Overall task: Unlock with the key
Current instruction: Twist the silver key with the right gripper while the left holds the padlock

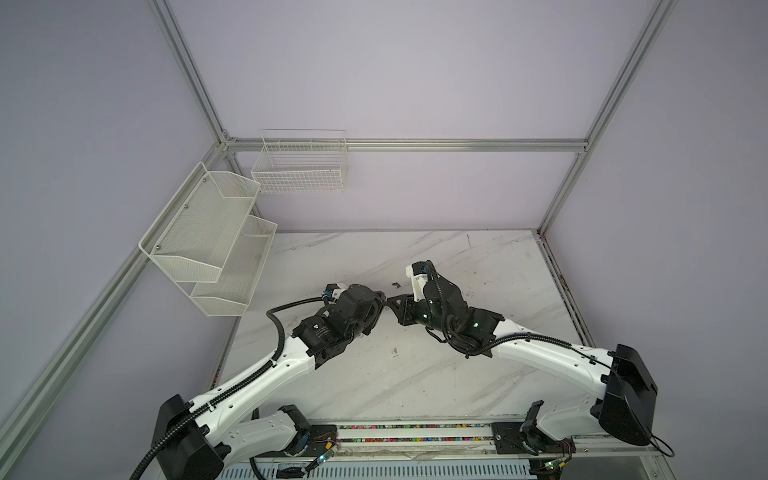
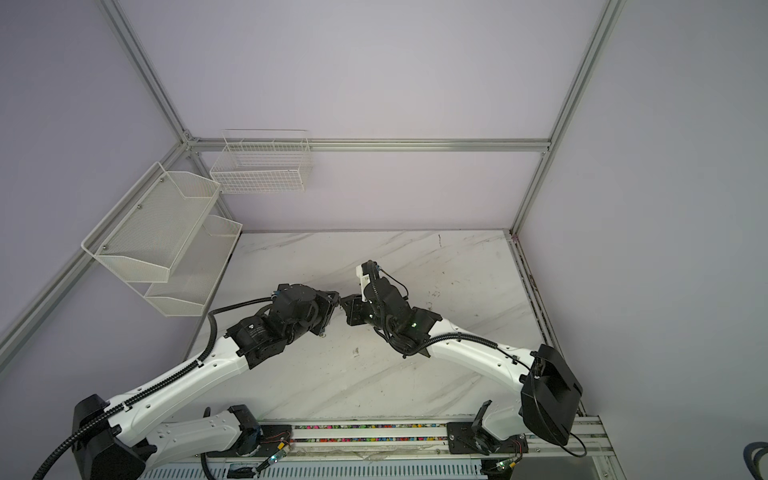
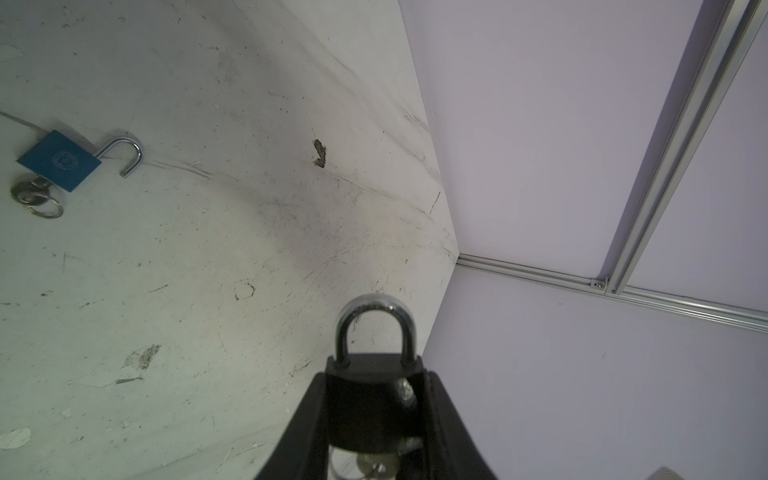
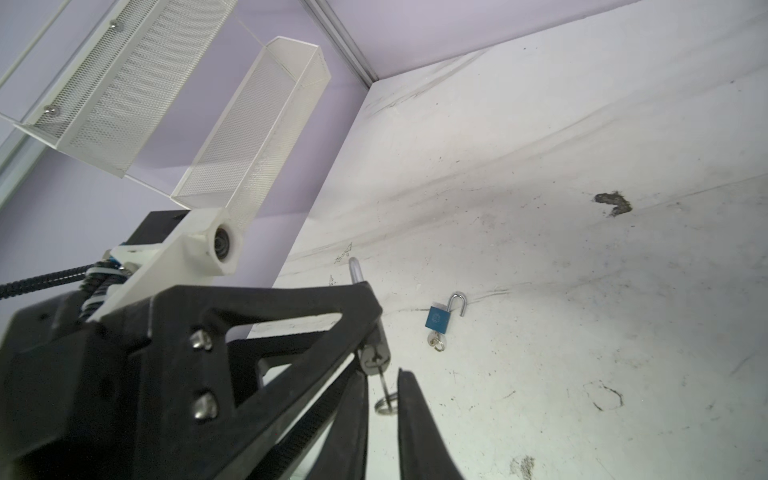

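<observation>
My left gripper [image 3: 376,376] is shut on a black padlock [image 3: 365,399], its fingers clamped on the two sides of the body. The padlock's silver shackle [image 3: 374,307] is closed and sticks out past the fingertips. A silver key [image 4: 374,356] sits in the bottom of the lock, with its ring [image 4: 386,406] hanging from it. My right gripper [image 4: 382,374] is just below the key, its jaws a narrow gap apart with the ring between the tips. In both top views the left gripper [image 1: 384,301] and the right gripper [image 1: 391,306] meet tip to tip above mid-table.
A blue padlock [image 4: 438,319] lies on the marble table [image 1: 457,374], shackle swung open, its own key in it. White mesh shelves [image 1: 208,237] and a wire basket [image 1: 299,166] hang on the left and back walls. A dark chip [image 3: 320,153] marks the tabletop.
</observation>
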`<state>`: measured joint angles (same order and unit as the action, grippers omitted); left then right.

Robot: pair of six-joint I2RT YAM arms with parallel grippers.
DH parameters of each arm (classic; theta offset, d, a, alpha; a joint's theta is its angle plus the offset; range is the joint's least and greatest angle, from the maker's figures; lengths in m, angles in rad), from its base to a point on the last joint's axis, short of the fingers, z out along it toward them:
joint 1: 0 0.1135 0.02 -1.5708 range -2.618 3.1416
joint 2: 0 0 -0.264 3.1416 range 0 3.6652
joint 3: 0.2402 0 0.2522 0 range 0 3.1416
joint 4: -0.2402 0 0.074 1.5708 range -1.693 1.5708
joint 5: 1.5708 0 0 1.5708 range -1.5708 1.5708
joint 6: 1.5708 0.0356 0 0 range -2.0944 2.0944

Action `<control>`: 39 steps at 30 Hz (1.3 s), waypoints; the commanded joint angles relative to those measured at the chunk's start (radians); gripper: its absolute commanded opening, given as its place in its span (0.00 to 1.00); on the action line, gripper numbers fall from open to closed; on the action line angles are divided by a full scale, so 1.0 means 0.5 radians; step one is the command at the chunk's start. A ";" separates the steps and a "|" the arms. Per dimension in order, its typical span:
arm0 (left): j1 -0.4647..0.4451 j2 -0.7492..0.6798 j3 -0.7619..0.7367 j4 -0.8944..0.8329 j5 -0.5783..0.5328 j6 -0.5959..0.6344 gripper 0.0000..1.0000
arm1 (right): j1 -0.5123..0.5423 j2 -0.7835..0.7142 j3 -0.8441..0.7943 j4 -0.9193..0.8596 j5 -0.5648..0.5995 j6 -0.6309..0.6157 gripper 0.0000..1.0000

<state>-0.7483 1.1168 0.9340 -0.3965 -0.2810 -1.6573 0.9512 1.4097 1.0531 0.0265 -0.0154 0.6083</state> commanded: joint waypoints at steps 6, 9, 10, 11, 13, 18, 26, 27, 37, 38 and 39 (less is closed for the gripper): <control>-0.001 -0.026 0.003 0.112 -0.013 0.014 0.00 | -0.011 0.017 0.051 -0.068 0.012 -0.014 0.20; -0.001 -0.019 0.003 0.121 -0.003 0.016 0.00 | -0.010 0.036 0.044 -0.017 -0.028 -0.029 0.20; -0.001 -0.016 0.000 0.127 0.003 0.014 0.00 | -0.012 0.040 0.047 -0.011 -0.026 -0.030 0.20; 0.001 -0.017 0.000 0.131 0.001 0.013 0.00 | -0.013 0.046 0.050 -0.012 -0.025 -0.032 0.19; 0.000 -0.016 0.000 0.139 0.006 0.012 0.00 | -0.014 0.059 0.057 -0.013 -0.024 -0.038 0.18; 0.000 -0.024 0.001 0.162 0.023 0.018 0.00 | -0.019 0.084 0.039 -0.002 -0.045 -0.036 0.12; 0.000 -0.031 0.003 0.266 0.082 0.020 0.00 | -0.079 0.087 -0.023 0.072 -0.185 0.050 0.05; -0.001 -0.033 0.008 0.280 0.092 0.030 0.00 | -0.088 0.084 -0.031 0.089 -0.212 0.075 0.04; 0.000 -0.018 0.041 0.402 0.159 0.098 0.00 | -0.132 0.113 -0.102 0.282 -0.438 0.477 0.00; 0.002 -0.017 0.035 0.424 0.160 0.096 0.00 | -0.132 0.113 -0.104 0.305 -0.451 0.524 0.00; 0.002 -0.016 0.030 0.439 0.162 0.093 0.00 | -0.134 0.117 -0.106 0.325 -0.464 0.563 0.00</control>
<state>-0.7315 1.1229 0.9340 -0.3466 -0.2817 -1.6299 0.8856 1.4399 1.0218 0.1402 -0.2138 0.7837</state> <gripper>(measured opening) 0.304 0.046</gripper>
